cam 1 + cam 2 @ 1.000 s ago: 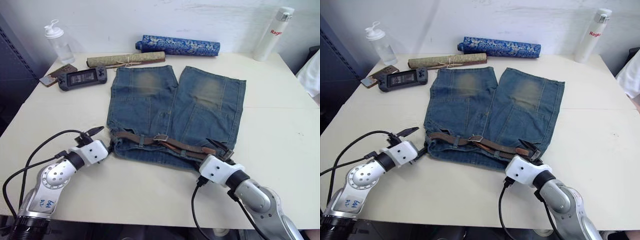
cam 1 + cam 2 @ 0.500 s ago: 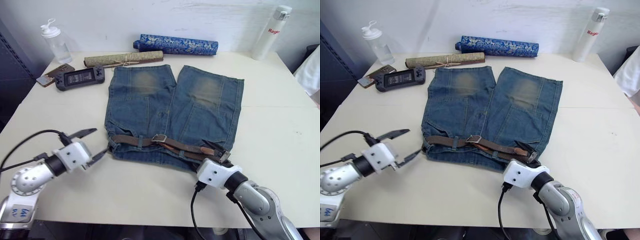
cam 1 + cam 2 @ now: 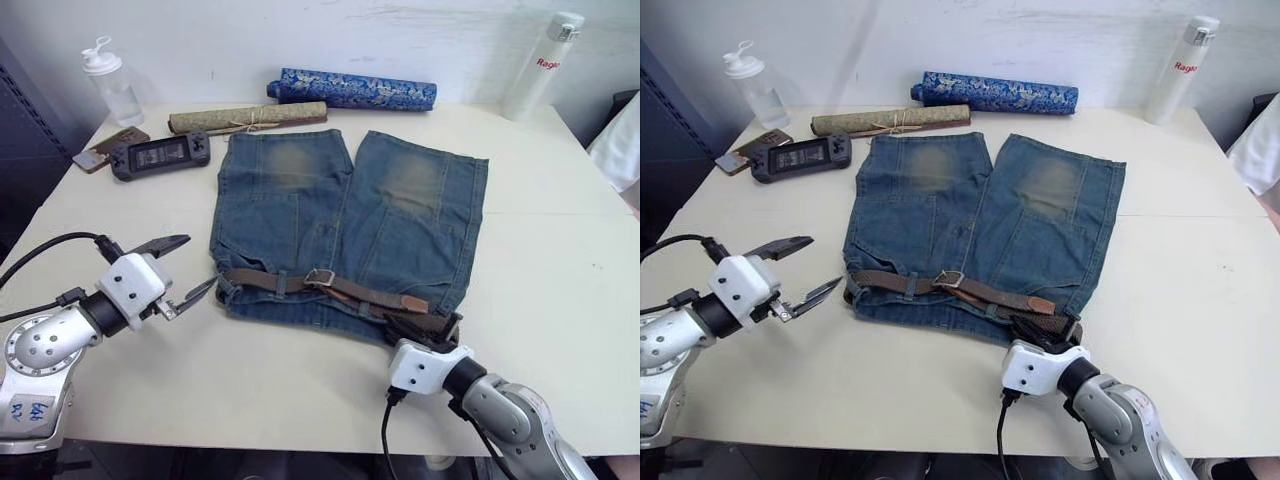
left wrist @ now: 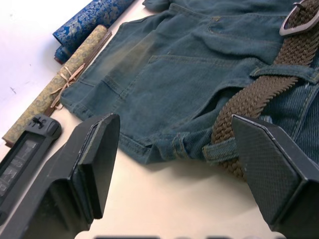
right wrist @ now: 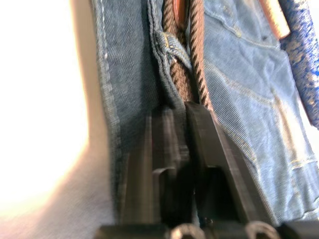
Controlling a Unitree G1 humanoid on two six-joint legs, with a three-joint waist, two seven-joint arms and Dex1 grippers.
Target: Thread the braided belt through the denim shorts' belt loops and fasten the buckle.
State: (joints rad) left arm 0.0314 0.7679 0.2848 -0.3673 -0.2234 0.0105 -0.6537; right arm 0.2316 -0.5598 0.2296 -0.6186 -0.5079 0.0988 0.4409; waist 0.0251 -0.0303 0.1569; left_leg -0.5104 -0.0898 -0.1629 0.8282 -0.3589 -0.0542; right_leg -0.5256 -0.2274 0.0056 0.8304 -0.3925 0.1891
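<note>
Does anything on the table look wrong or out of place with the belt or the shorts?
The dark-brown braided belt crosses the faded blue denim shorts on a slant, its tan leather tip loose past the square silver buckle. Nothing looks torn or spilled.

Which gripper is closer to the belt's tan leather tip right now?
Right. The right gripper sits at the waistband just below the tan leather tip; the left gripper is open off the denim shorts' left edge.

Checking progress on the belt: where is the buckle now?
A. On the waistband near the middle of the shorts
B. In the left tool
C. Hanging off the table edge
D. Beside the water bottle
A: the buckle lies on the shorts mid-waistband, the belt running through loops; the left tool is open and empty.
</note>
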